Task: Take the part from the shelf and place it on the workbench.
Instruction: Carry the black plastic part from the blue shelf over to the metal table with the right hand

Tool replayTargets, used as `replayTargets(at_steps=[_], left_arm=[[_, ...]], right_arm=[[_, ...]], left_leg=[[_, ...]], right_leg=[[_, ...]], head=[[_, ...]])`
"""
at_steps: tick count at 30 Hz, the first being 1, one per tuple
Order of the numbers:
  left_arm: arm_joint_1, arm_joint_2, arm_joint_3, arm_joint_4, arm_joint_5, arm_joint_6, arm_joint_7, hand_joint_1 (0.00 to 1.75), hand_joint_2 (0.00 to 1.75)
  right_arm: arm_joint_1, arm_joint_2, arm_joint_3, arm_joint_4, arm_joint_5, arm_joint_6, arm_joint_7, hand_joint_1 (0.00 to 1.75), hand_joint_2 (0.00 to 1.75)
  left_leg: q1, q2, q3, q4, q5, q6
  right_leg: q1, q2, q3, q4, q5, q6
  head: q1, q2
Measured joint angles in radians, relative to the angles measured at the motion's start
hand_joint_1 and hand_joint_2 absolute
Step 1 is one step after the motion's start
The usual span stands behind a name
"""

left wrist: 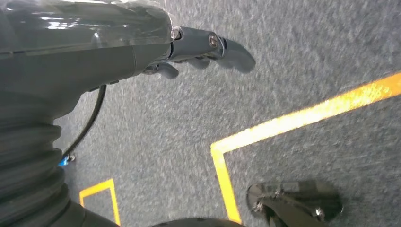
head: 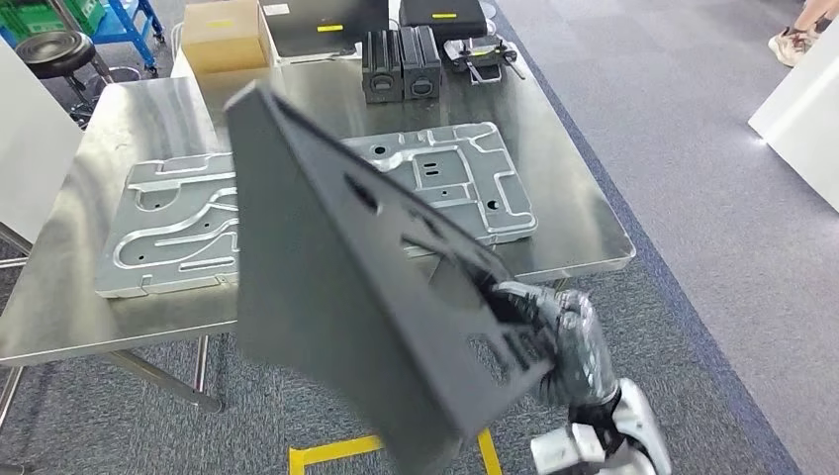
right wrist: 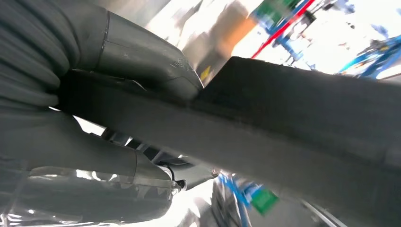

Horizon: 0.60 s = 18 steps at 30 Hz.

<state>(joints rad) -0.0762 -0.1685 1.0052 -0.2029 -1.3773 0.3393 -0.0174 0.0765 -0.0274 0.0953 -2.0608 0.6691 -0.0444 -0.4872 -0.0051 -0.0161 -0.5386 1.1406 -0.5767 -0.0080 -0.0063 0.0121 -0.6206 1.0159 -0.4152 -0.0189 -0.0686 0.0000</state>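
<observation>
The dark part [head: 336,287] hangs tilted in the air in front of the table [head: 584,233], one corner high and its lower edge toward the floor, probably because it is gripped at a single edge and swung by the right arm. It is an angled, matte, dark grey part with several cut-out slots. The right robot hand [head: 549,332] clamps its lower right edge, thumb [right wrist: 142,61] pressed on one face. Beyond the part, a silver stamped panel [head: 178,223] lies on the table. The left robot hand [left wrist: 198,49] hangs over the carpet, holding nothing, fingers loosely curled.

Right robot hand [right wrist: 118,118] grips dark part [right wrist: 293,118]
</observation>
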Motion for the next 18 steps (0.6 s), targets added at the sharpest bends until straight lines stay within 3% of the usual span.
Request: replayTargets(at_steps=[2,3,4,5,7,9,12,14,17,18], left_arm=[[-0.002,0.000,0.000,0.000,-0.003,0.012,0.001,0.00,1.75],[-0.003,0.000,0.000,0.000,-0.003,0.028,0.001,0.00,1.75],[-0.003,0.000,0.000,0.000,-0.003,0.050,0.001,0.00,1.75],[-0.003,0.000,0.000,0.000,-0.005,0.077,0.001,0.00,1.75],[-0.007,0.000,0.000,0.000,-0.013,0.128,-0.005,0.00,1.75],[-0.013,-0.001,-0.005,0.000,-0.031,0.172,-0.013,0.00,1.75],[-0.015,-0.002,-0.024,0.000,-0.070,0.224,-0.021,0.00,1.75],[-0.023,-0.003,-0.040,0.000,-0.083,0.236,-0.029,0.00,1.75],[-0.034,-0.004,-0.049,0.000,-0.051,0.187,-0.043,0.00,1.75],[-0.035,-0.004,-0.048,0.000,-0.033,0.151,-0.048,0.00,1.75]], right_arm=[[-0.117,-0.073,-0.039,0.022,0.050,0.000,0.044,1.75,1.75],[-0.191,-0.115,-0.052,0.046,0.094,-0.005,0.068,1.75,1.75],[-0.278,-0.159,-0.056,0.083,0.150,-0.013,0.091,1.75,1.75],[-0.374,-0.201,-0.051,0.131,0.209,-0.018,0.111,1.75,1.75],[-0.561,-0.270,-0.018,0.235,0.323,-0.020,0.143,1.75,1.75],[-0.715,-0.315,0.035,0.335,0.423,-0.009,0.171,1.75,1.75],[-0.903,-0.335,0.151,0.502,0.542,0.005,0.209,1.75,1.75],[-1.025,-0.330,0.240,0.645,0.583,-0.008,0.232,1.75,1.75],[-1.176,-0.295,0.370,0.916,0.596,-0.084,0.258,1.75,1.75],[-1.203,-0.275,0.410,1.007,0.592,-0.118,0.264,1.75,1.75]], left_leg=[[0.008,0.002,-0.081,0.124,-0.052,-0.011],[0.012,0.003,-0.112,0.160,-0.060,-0.015],[0.016,0.005,-0.126,0.159,-0.045,-0.018],[0.019,0.006,-0.124,0.122,-0.008,-0.022],[0.024,0.013,-0.088,-0.011,0.084,-0.028],[0.022,0.019,-0.070,-0.090,0.117,-0.016],[0.018,0.018,-0.071,-0.100,0.128,0.016],[0.019,0.015,-0.069,-0.106,0.136,0.029],[0.017,0.010,-0.068,-0.109,0.138,0.037],[0.015,0.009,-0.066,-0.109,0.137,0.039]], right_leg=[[-0.003,0.000,0.002,-0.001,-0.004,-0.001],[-0.005,0.002,0.003,0.000,-0.006,0.001],[-0.007,0.003,0.004,0.002,-0.008,0.004],[-0.011,0.005,0.006,0.005,-0.011,0.008],[-0.017,0.005,0.011,0.012,-0.018,0.021],[-0.016,0.000,0.011,0.018,-0.022,0.037],[-0.014,-0.007,0.007,0.017,-0.024,0.056],[-0.017,-0.011,-0.008,0.050,-0.046,0.063],[-0.015,-0.013,-0.097,0.228,-0.122,0.066],[-0.014,-0.012,-0.127,0.281,-0.134,0.066]], head=[[0.000,0.000],[0.000,0.000],[0.000,0.000],[0.000,0.000],[0.000,0.000],[0.000,0.000],[0.000,0.000],[0.000,0.000],[0.000,0.000],[0.000,0.000]])
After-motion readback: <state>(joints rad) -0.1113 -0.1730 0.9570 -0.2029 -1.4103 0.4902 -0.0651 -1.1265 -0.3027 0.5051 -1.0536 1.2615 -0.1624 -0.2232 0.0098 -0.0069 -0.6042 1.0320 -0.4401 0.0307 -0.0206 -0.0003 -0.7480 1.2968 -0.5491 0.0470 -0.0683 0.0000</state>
